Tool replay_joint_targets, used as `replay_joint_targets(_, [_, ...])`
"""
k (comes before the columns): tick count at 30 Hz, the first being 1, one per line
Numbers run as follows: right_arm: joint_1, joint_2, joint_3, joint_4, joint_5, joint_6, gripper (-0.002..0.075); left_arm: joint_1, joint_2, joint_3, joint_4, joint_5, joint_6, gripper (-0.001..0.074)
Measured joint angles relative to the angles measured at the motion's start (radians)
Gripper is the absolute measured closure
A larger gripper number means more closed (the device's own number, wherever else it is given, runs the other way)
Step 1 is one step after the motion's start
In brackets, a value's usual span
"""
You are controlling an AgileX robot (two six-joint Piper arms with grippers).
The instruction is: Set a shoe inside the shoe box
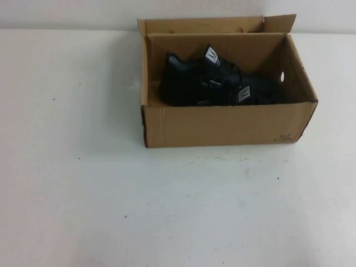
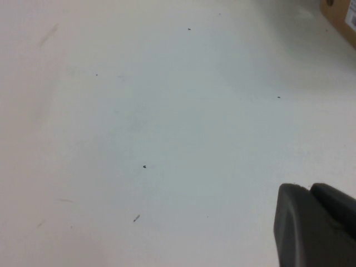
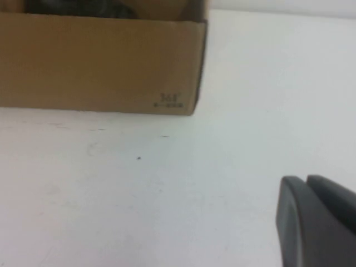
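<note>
Here, black knit shoes (image 1: 194,80) are recorded inside the shoe box (image 1: 222,125), upper centre of the high view; two white tongue labels are visible, so a pair appears to be lodged there, lying against the box floor. The box is of brown corrugated cardboard, rectangular, short flaps raised at the far edge, a round hole in its right end wall, small dark print at the lower right corner of its near face. It is stood on a white table (image 1: 83,183), matt, faintly scuffed and speckled, backed by a pale wall. Bare surface is seen left, right and in front of the box. The left gripper (image 2: 311,222), dark and smooth, is held above bare table, jaws closed, nothing held. The right gripper (image 3: 314,219), jaws likewise closed and empty, is set near the box's printed corner.
</note>
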Motion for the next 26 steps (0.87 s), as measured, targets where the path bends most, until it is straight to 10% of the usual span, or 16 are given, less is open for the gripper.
replay_joint_targets(6, [0.000,-0.002,0.154,-0.180,-0.147,0.297,0.0741,0.000,0.000,0.000,0.000,0.000,0.000,0.0734])
replay_joint_targets(26, [0.000,-0.004,0.166,-0.175,-0.117,0.283,0.0741,0.000,0.000,0.000,0.002,0.000,0.000,0.0734])
